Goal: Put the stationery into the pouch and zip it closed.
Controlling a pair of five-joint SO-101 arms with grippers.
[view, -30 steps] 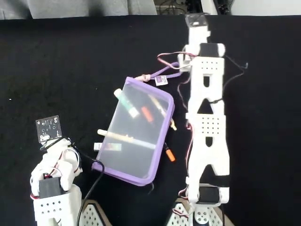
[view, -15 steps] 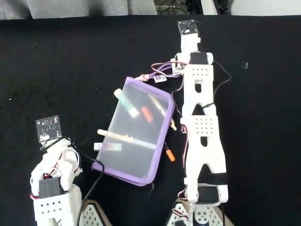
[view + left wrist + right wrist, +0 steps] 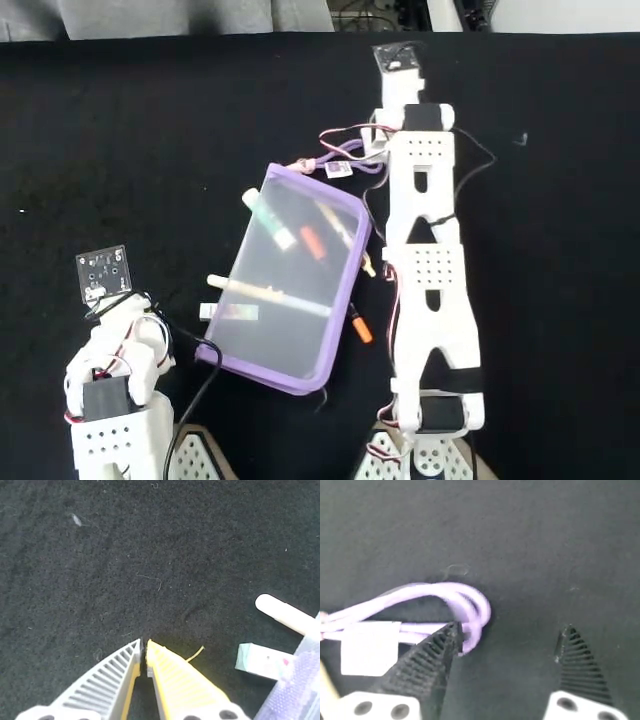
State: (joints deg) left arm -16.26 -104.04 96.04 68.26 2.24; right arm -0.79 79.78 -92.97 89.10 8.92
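The translucent, purple-edged pouch lies flat mid-table with several pens and markers showing through it. An orange marker pokes out along its right edge, and a cream pen and a small pale block stick out on the left. The pouch's purple cord loop with a white tag lies at its far corner. My right gripper is open just above the cloth, one finger tip against the loop. My left gripper is shut and empty near the pen end and block.
A black cloth covers the table. The right arm stretches along the pouch's right side, with red and white wires trailing beside it. The left arm is folded at the near left corner. Open cloth lies far left and far right.
The right arm has swung a little to the left and nearer, bringing its gripper over the cord loop. The pouch and the left arm have not moved.
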